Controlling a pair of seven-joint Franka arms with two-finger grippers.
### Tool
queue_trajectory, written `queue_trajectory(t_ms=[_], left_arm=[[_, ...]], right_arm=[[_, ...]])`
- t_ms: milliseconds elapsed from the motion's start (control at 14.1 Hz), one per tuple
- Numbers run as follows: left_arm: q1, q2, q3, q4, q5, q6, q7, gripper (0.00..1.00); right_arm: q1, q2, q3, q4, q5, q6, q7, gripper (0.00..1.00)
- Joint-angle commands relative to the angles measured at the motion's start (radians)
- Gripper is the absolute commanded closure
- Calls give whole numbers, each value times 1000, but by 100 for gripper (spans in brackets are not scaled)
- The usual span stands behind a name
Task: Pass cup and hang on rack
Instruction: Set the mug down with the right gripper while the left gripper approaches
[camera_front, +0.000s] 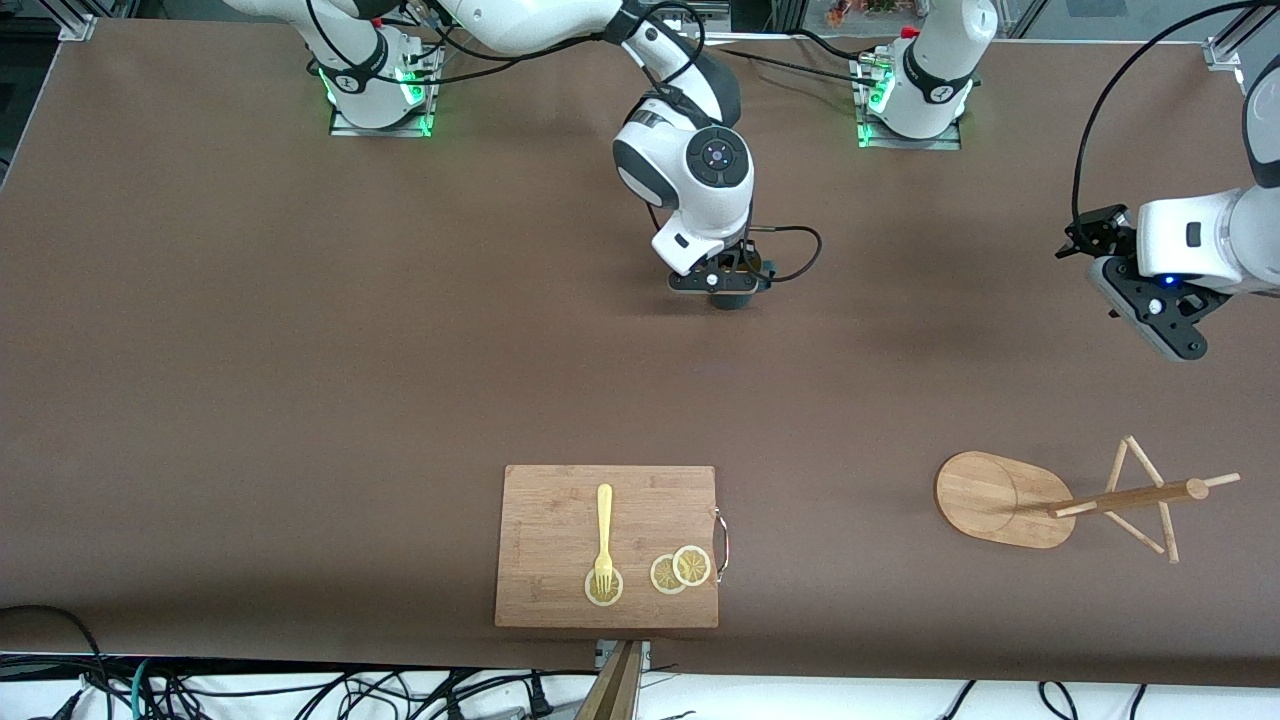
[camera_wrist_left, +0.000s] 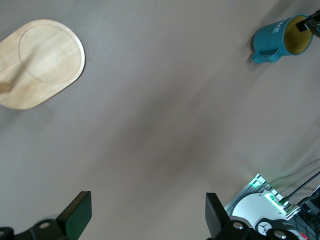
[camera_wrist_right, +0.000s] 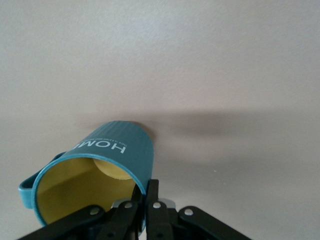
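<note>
Overhead, two white robot arms reach over a brown table (camera_front: 300, 350). The right gripper (camera_front: 722, 283) hangs over the middle of the table, its fingers clenched on the rim of the cup (camera_wrist_right: 95, 172), one finger inside the mouth and one outside. The cup is a dark teal mug with a yellowish inside, white lettering on its wall and a small side handle; in the front view it is almost wholly hidden beneath that gripper. Whether its base touches the tabletop cannot be told.

The left gripper (camera_wrist_left: 147, 220) hovers over the left arm's end of the table, well apart from the cup, its fingers spread wide and holding nothing. The rack (camera_front: 1075, 495), a light wooden mug tree with a flat oval base, a round post and thin pegs, stands nearer the front camera than that gripper and well apart from it.

A rectangular wooden cutting board (camera_front: 560, 520) lies nearer the front camera than the right gripper, well apart from it. On the board rest a pale yellow fork (camera_front: 604, 535) and three lemon slices (camera_front: 680, 570).
</note>
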Motion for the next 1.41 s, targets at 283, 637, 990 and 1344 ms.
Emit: queue_trajectory(t_ms=[283,637,990,1344], left_arm=[[5,23,-1,-17,-62,35,-19,0],[-1,40,-2,-109,-157,133,1,0],[-9,48,-5,-282,-345,291,271,0],[-32,86,-67,-426,-512,507,590,0]], right_arm=[[30,45,-19,39,-6,32,22,97],[26,31,-22,42,-5,20,28,53],[-9,-39,-22,115,6,-156,24,37],[-166,-214,-16,119,31,-329,-48,9]])
